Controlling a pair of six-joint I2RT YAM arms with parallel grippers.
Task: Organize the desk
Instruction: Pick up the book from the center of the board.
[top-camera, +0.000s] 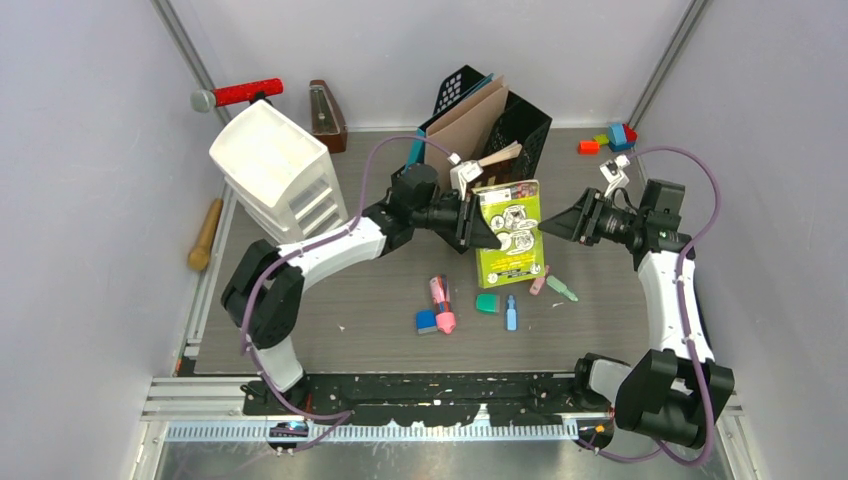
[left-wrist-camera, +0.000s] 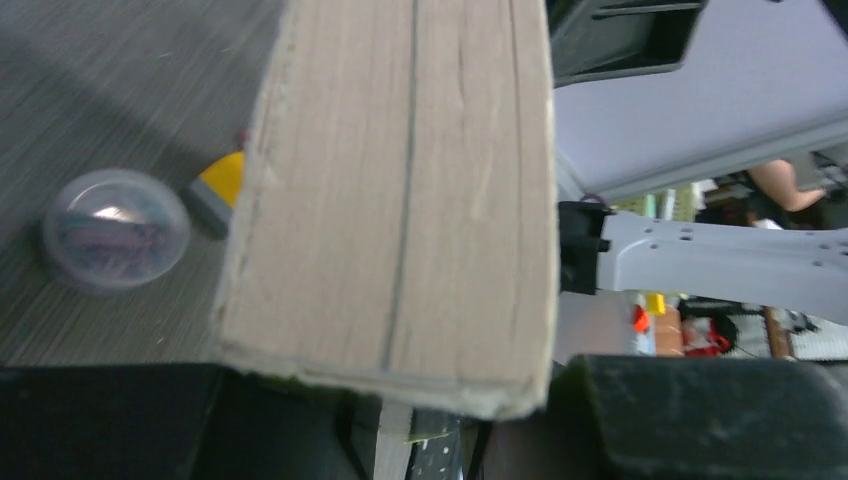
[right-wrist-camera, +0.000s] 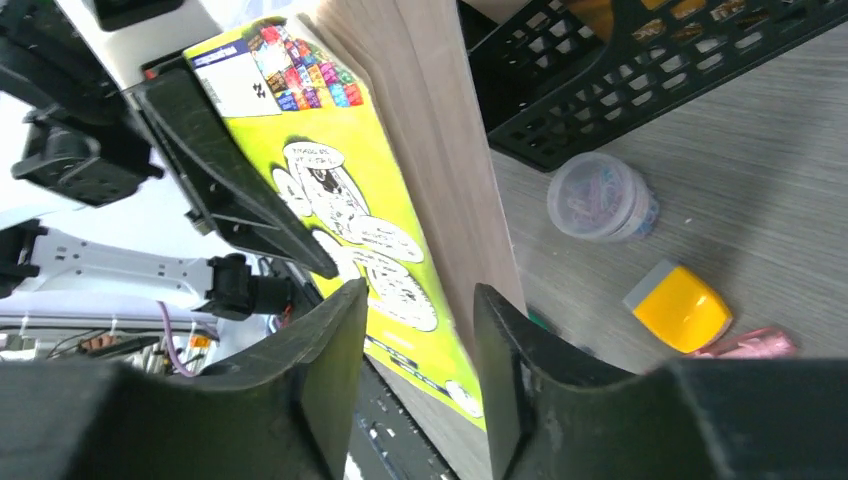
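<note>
A lime-green book (top-camera: 510, 235) is held up in the air above the middle of the grey-brown wood-grain desk (top-camera: 350, 310). My left gripper (top-camera: 487, 235) is clamped on its left side. One black finger lies across the cover (right-wrist-camera: 230, 180), and the pale page block (left-wrist-camera: 400, 200) fills the left wrist view above the gripper (left-wrist-camera: 430, 400). My right gripper (top-camera: 552, 226) is at the book's right edge. Its fingers (right-wrist-camera: 340, 330) stand apart with nothing between them, and the book's cover (right-wrist-camera: 330, 190) shows just beyond the tips.
A black mesh file holder (top-camera: 500, 120) with cardboard folders is behind the book. A white drawer unit (top-camera: 275, 170), a metronome (top-camera: 327, 115) and a red microphone (top-camera: 245, 93) are at the back left. Erasers and markers (top-camera: 440, 300) lie in front. A clear tub (right-wrist-camera: 600, 195) and a yellow block (right-wrist-camera: 680, 305) sit by the holder.
</note>
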